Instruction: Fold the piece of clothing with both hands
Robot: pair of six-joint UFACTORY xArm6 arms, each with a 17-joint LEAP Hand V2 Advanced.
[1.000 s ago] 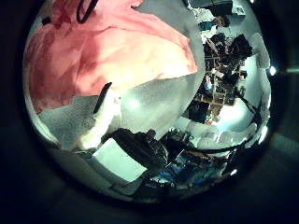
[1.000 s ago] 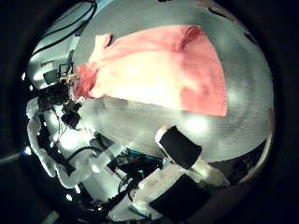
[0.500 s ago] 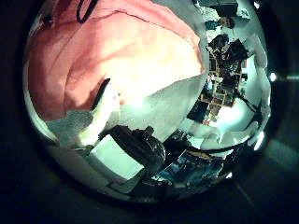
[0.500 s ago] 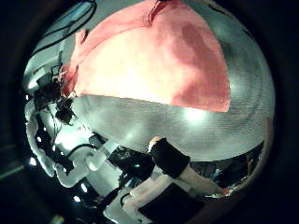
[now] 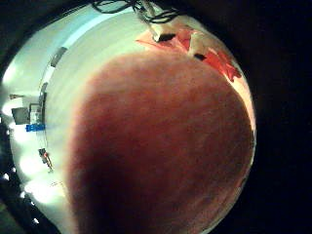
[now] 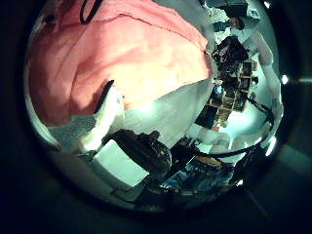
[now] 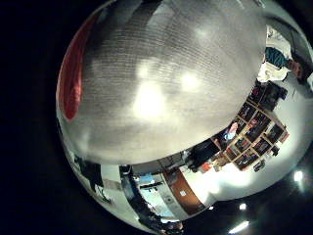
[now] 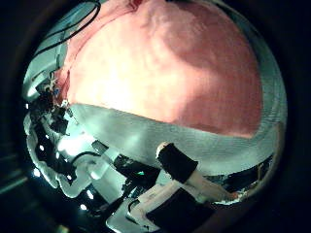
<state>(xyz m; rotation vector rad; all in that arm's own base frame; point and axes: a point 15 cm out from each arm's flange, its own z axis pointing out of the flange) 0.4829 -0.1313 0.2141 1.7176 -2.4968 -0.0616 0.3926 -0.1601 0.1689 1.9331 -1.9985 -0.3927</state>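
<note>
The piece of clothing (image 8: 175, 68) billows above the table (image 8: 146, 131), held up by my left hand, and fills the upper part of the right thumb side view. A finger of my right hand (image 8: 180, 167) reaches out over bare table just short of the cloth's near hem, holding nothing. In the left thumb side view the clothing (image 6: 127, 58) is close, and the fingers of my left hand (image 6: 122, 146) grip it. The cloth (image 5: 166, 146) fills the left little finger side view. Only a strip of it (image 7: 70, 69) shows in the right little finger side view.
Bare table top (image 7: 166, 88) stretches away from the cloth on the right hand's side. Beyond the table edge stand shelves and room clutter (image 7: 245, 137), which also show past the edge in the left thumb side view (image 6: 229, 88).
The clothing has grown larger in both thumb side views, as it has been raised toward the palms. The cloth itself has billowed up off the table.
</note>
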